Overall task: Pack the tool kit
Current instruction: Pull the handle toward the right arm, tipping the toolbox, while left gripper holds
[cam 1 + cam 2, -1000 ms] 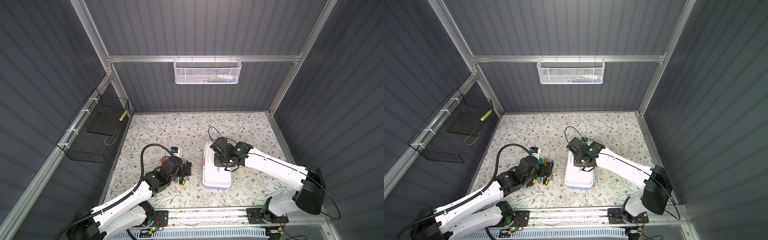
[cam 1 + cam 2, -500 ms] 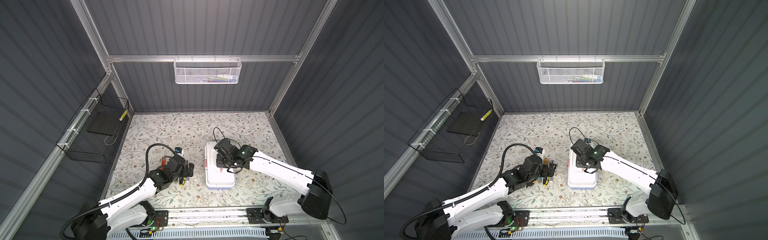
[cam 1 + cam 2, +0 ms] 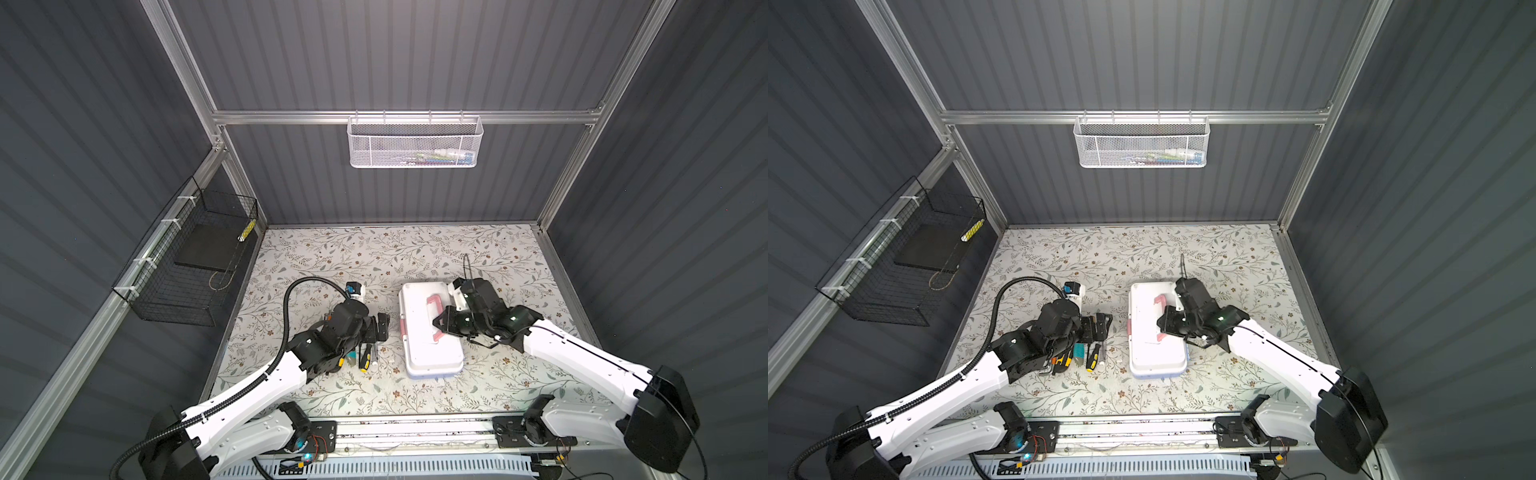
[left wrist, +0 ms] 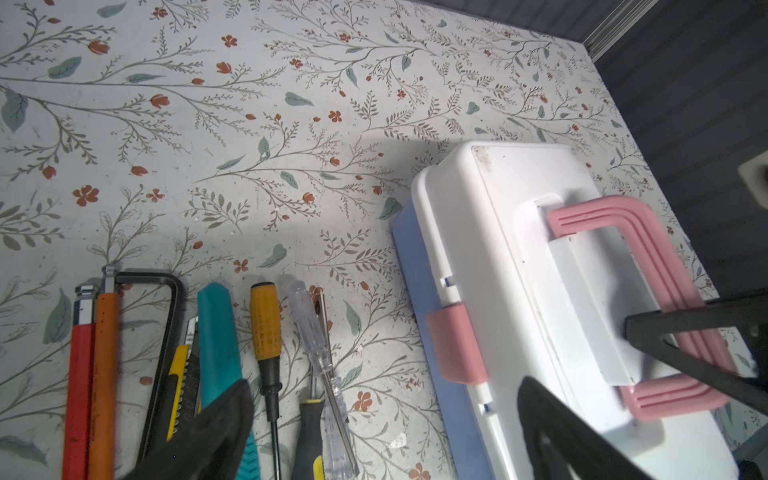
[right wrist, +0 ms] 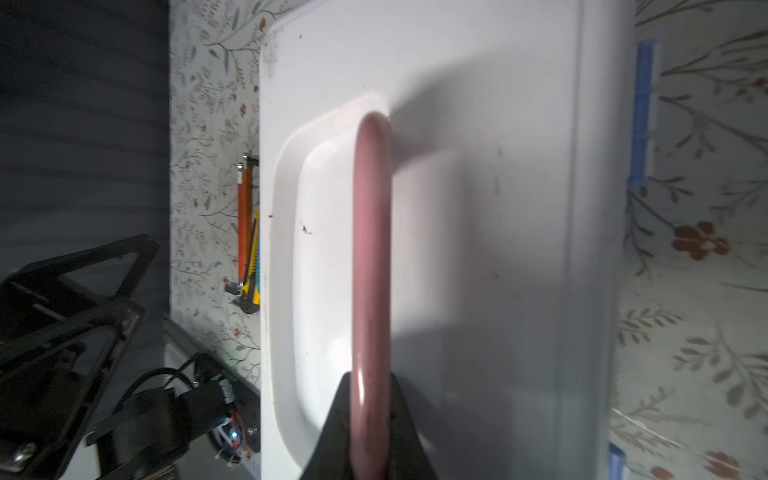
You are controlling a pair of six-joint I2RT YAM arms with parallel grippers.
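The tool box [image 3: 430,328] is seen in both top views on the flowered table [image 3: 374,249], a little right of the middle and nearer the front rail than the back wall. Its long axis runs from front to back, with the far end leaning slightly toward the left arm's side. The white lid [image 4: 519,232] is shut over the blue body [image 4: 415,266], and the pink latch [image 4: 455,343] on the long side is turned toward the tools. The pink handle [image 5: 371,249] is set along the same long axis as the box.

The right gripper [image 5: 370,399] is laid over the lid from the right, and its fingers [image 5: 405,432] are pinched on the handle near one end. In a top view it is seen above the middle of the lid [image 3: 1163,324].

The left gripper [image 4: 386,386] is held above the row of tools [image 4: 220,332], just beside the box. Its fingers [image 4: 208,428] are spread wide and nothing is held between them.

The tools are laid side by side on the table to the left of the box, apart from it, with their lengths roughly parallel to its long side. A yellow-handled screwdriver [image 4: 262,320] and a clear-handled screwdriver [image 4: 309,328] lie nearest the box.
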